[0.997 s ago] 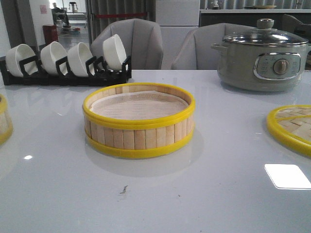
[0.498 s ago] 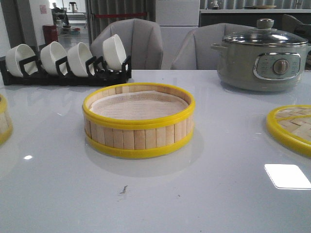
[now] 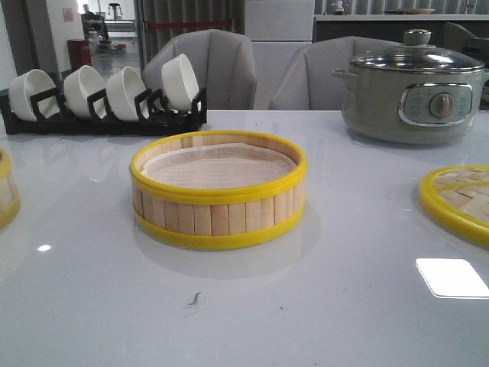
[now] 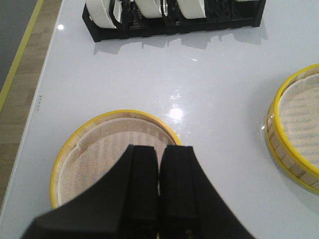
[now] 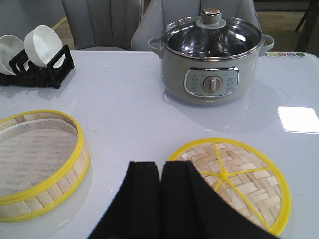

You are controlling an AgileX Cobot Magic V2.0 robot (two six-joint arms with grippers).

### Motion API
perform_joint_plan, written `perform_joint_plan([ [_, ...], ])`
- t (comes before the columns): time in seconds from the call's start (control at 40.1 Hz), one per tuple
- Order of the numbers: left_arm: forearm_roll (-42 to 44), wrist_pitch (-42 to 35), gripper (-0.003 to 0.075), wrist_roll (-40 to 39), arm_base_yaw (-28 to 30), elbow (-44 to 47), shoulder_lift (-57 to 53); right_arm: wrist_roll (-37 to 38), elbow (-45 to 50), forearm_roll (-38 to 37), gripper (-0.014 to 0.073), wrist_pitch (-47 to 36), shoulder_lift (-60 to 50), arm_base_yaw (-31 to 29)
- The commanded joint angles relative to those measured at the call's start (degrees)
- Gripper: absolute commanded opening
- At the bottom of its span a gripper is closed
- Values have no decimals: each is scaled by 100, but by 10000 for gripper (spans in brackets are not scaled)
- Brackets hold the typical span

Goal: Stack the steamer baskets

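You have two steamer baskets on the white desk [image 3: 321, 306]: the middle basket [image 3: 218, 191] sits upright in the centre, its pale liner showing inside, and the left basket [image 4: 112, 157] rests near the desk's left edge, only a sliver of it visible in the front view. Your left tool [image 4: 159, 167] hangs above that left basket with its black fingers pressed together, gripping nothing. Your right tool [image 5: 162, 174] is likewise closed up and empty, poised over the desk just beside the woven lid [image 5: 234, 181], which lies flat at the right. Behind the lid stands the grey-green pot [image 3: 412, 92] with its glass cover, and the bowl rack [image 3: 103, 99] lines the far left.
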Motion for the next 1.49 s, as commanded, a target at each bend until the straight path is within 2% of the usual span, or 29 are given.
perform_joint_plan([
  [0.0,66,-348,86,-4,-33,-205,-114,-49,-222,-107,55,-536,35,11],
  [0.149,3,-338,86,-4,-33,-205,-114,-49,-222,-113,56,-369,35,11],
  [0.224,-147,-306,86,-4,-33,-205,-114,-69,-222,-142,85,-323,48,11],
  [0.299,-245,-237,86,-4,-33,-205,-114,-74,-222,-211,193,-298,94,11],
  [0.399,-302,-198,86,-4,-33,-205,-114,-74,-222,-367,426,-268,180,11],
  [0.448,-300,-198,87,-4,-33,-205,-114,-74,-222,-485,465,-263,242,11],
  [0.523,-314,-209,90,228,-33,-205,-92,-74,-222,-594,465,-275,315,11],
  [0.623,-353,-277,153,562,-33,-205,-9,-74,-222,-600,465,-275,374,11],
  [0.797,-563,-451,400,574,-33,-205,238,-74,-222,-600,463,-288,436,11],
  [0.872,-751,-483,450,562,-33,-205,415,-74,-222,-600,463,-326,436,11],
  [1.121,-745,-467,453,113,-33,-205,1332,-74,-222,-600,463,-314,436,11],
  [1.47,-609,-646,453,79,16,-205,2485,-74,-222,-600,463,-274,436,11],
])
